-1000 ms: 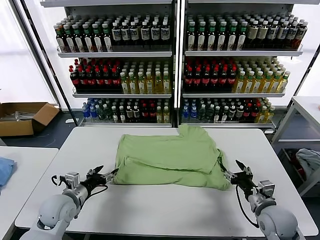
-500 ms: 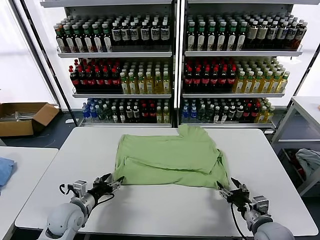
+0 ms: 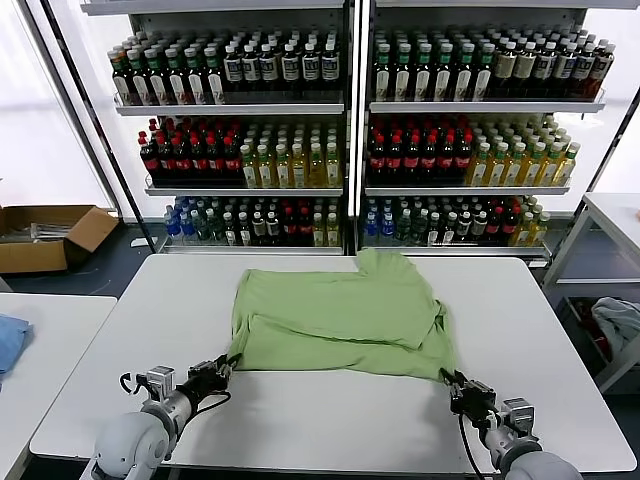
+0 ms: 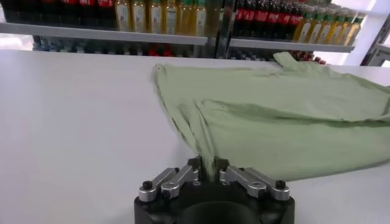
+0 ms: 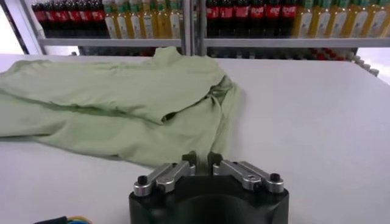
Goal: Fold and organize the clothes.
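Note:
A light green shirt [image 3: 340,315] lies partly folded across the middle of the white table [image 3: 130,330], one sleeve pointing toward the shelves. My left gripper [image 3: 224,366] is at the shirt's near left corner, shut on a pinch of the green fabric, which runs between its jaws in the left wrist view [image 4: 206,165]. At the near right corner my right gripper [image 3: 451,380] is shut on the hem, and the cloth passes between its jaws in the right wrist view [image 5: 202,160]. The shirt [image 4: 280,115] [image 5: 122,91] lies flat beyond both grippers. Collar, buttons and print are hidden.
Shelves full of bottles [image 3: 350,130] stand behind the table. A cardboard box [image 3: 45,235] sits on the floor at far left. A blue cloth [image 3: 8,340] lies on the left side table, and a grey-blue cloth [image 3: 620,325] is at far right.
Both grippers have come down to the shirt's near corners and gone from open to shut on the fabric. The shirt itself has barely moved.

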Robot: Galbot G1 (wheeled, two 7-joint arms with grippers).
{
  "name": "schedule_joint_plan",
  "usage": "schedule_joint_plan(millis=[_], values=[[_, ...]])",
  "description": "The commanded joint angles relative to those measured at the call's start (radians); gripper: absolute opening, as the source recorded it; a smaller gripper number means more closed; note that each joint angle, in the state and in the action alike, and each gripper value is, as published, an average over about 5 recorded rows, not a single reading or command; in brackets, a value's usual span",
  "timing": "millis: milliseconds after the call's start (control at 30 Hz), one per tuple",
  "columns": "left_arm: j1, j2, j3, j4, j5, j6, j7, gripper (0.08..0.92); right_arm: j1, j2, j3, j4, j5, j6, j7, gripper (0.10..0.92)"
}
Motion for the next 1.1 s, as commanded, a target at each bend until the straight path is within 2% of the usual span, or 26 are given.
schedule_joint_plan(millis=[33,133,333,567,1100], values=[[0.054,0.000,-0.028,-0.046,0.007,0.001,-0.003,0.138,-0.055,0.004,0.013,0.051,0.009,-0.004,-0.004,0.106],[0.118,0.009,-0.059,-0.097,0.010,0.001,-0.004,0.092,-0.109,0.007,0.034,0.095,0.009,0.000,-0.011,0.106],[0.291,0.010,-0.147,-0.237,0.039,0.001,0.003,0.086,-0.245,0.029,0.092,0.189,-0.014,0.027,-0.045,0.106],[0.428,-0.006,-0.239,-0.338,0.067,0.001,0.016,0.086,-0.400,0.045,0.130,0.240,-0.063,0.079,-0.087,0.106],[0.629,-0.095,-0.305,-0.454,0.137,0.001,0.022,0.086,-0.521,0.038,0.149,0.263,-0.121,0.157,-0.108,0.106]])
